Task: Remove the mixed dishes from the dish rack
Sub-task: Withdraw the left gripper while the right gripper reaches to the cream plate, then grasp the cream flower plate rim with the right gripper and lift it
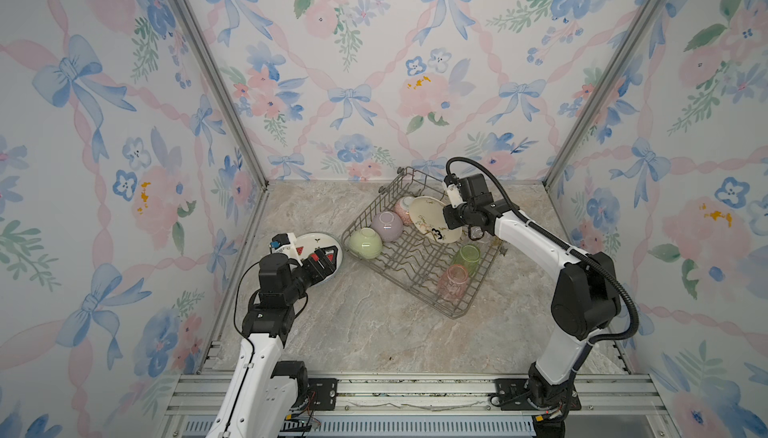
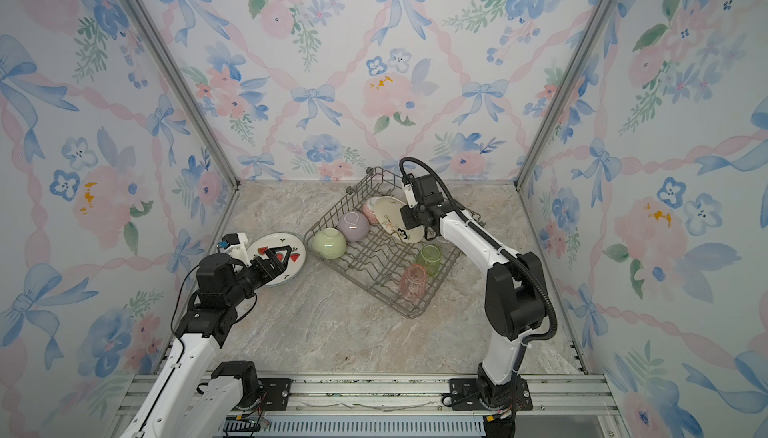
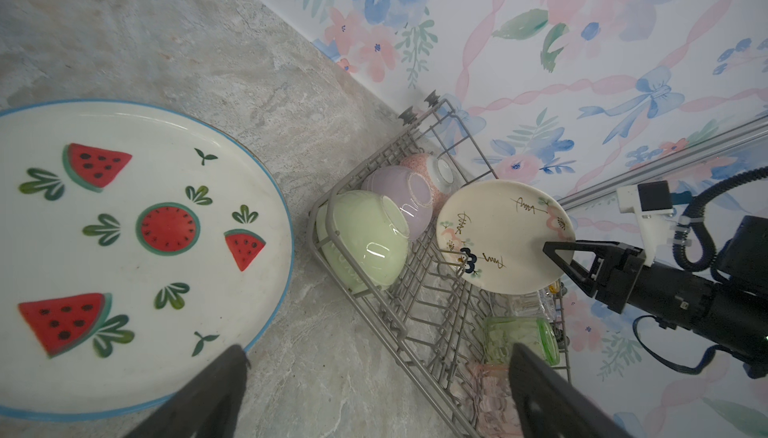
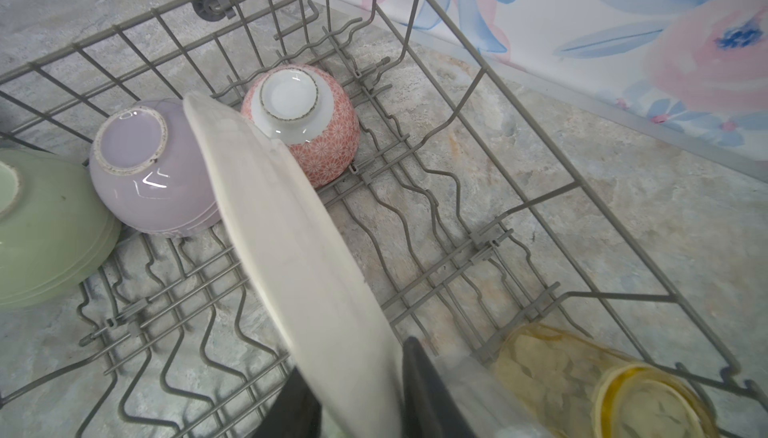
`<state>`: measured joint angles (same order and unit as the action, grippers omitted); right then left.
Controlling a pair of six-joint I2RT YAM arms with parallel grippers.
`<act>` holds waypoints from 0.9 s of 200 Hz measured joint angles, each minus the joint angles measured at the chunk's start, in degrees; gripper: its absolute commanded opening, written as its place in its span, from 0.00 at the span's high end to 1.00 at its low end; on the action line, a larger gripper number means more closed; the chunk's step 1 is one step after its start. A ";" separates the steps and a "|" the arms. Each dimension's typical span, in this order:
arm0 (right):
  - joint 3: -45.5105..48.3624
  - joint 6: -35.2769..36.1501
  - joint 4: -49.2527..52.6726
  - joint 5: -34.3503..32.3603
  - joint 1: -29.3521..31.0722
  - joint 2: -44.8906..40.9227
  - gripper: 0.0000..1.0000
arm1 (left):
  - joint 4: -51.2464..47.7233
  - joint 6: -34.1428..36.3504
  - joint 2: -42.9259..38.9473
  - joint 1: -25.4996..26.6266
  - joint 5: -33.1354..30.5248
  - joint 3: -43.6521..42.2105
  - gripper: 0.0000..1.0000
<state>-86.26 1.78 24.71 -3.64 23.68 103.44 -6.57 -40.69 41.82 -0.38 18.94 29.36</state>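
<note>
My right gripper point(image 4: 353, 363) is closing on the cream floral plate point(image 3: 505, 236), rim between my fingers, standing in the dish rack point(image 1: 415, 257): an edge grip for lifting out. My left gripper point(image 1: 322, 263) gapes empty, with the fruit-print plate point(image 3: 145, 228) flat beneath one fingertip.

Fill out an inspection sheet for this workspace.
Surface: marble-look table.
Job's things: dish rack holds green bowl, lilac bowl, pink bowl, cream floral plate on edge, green tumbler, pink tumbler, yellow tumbler; watermelon plate lies flat on table beside it.
Clutter: nothing seen.
Grippers: left gripper open, over watermelon plate's edge; right gripper astride cream floral plate's rim, still closing.
Cables: black hose arches over right arm; thin cable loops beside left arm.
Surroundings: floral wallpaper walls, aluminium rail in front.
</note>
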 measured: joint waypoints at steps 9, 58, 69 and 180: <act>0.00 0.22 0.15 -0.57 0.04 0.00 0.72 | 0.00 -0.04 -0.04 0.00 0.02 0.00 0.02; 0.00 2.54 0.22 -3.91 0.72 0.00 0.83 | 0.00 -0.52 -0.04 0.00 0.22 0.00 0.02; 0.02 3.65 0.35 -4.90 0.81 0.00 0.86 | 0.00 -0.74 -0.04 0.00 0.24 0.00 0.02; 0.35 9.14 1.27 -7.58 0.70 -0.15 1.00 | -0.02 -1.99 -1.03 0.22 0.52 -0.37 0.02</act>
<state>-85.91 10.92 25.98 -11.22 24.38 103.28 -6.59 -42.68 40.80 -0.16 19.46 28.99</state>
